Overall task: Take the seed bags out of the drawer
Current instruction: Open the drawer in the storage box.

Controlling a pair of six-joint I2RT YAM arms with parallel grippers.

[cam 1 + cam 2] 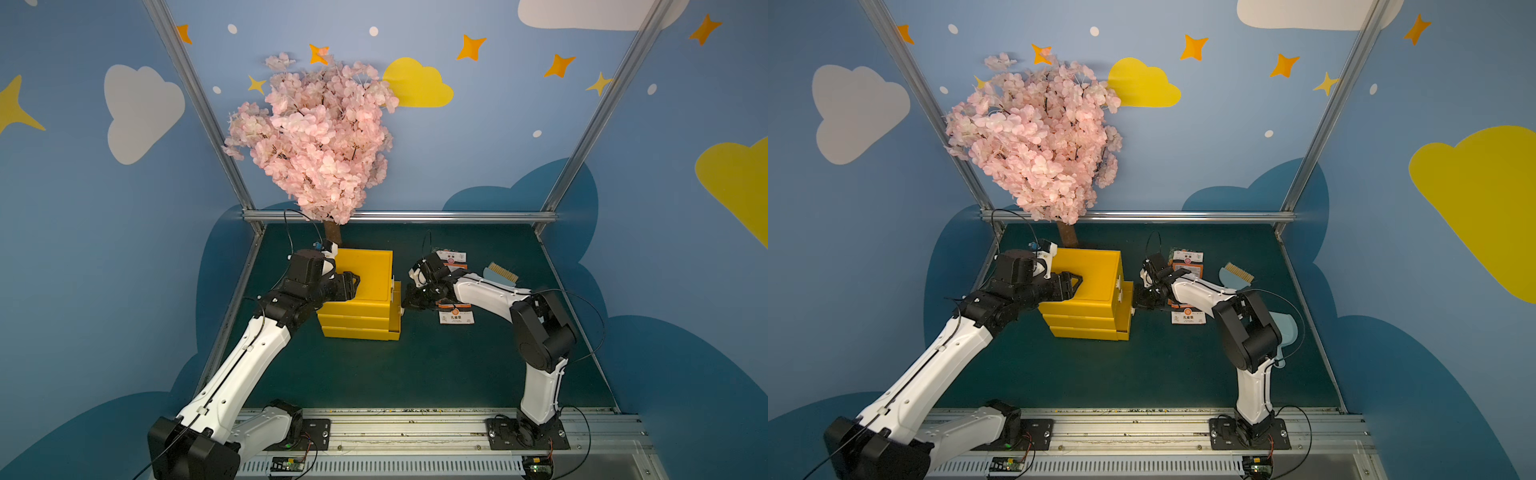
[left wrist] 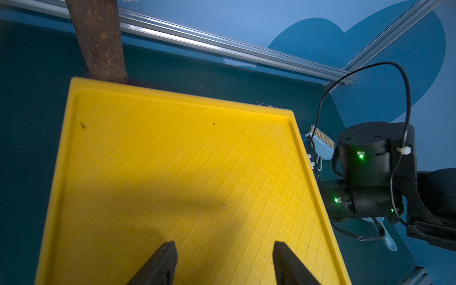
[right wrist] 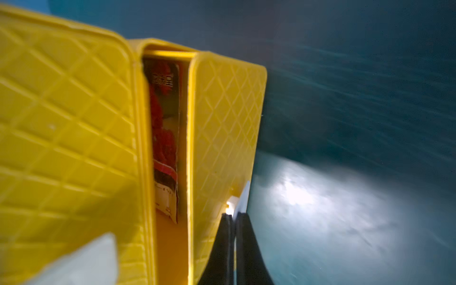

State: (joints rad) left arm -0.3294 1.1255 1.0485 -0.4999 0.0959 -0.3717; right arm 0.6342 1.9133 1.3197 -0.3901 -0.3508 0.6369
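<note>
Half open and empty, the left gripper (image 2: 224,246) rests on the cabinet (image 1: 365,270), likely steadying it. The right gripper (image 3: 233,217) clamps the handle (image 3: 243,197) of the drawer (image 3: 222,123); 1 seed bag (image 3: 165,138) lies inside.

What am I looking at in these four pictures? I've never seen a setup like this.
These are two robot arms mounted at the edge of a green table, each ending in a two-fingered claw. Two pictures look down from overhead; two come from small cameras on the arms' wrists. On the table stand a yellow chest of drawers and a pink blossom tree, with seed bags and a brush lying nearby. The left claw is open over the chest's top, holding nothing. The right claw is shut on the white handle of a drawer that stands slightly open; one seed bag shows inside it.
</note>
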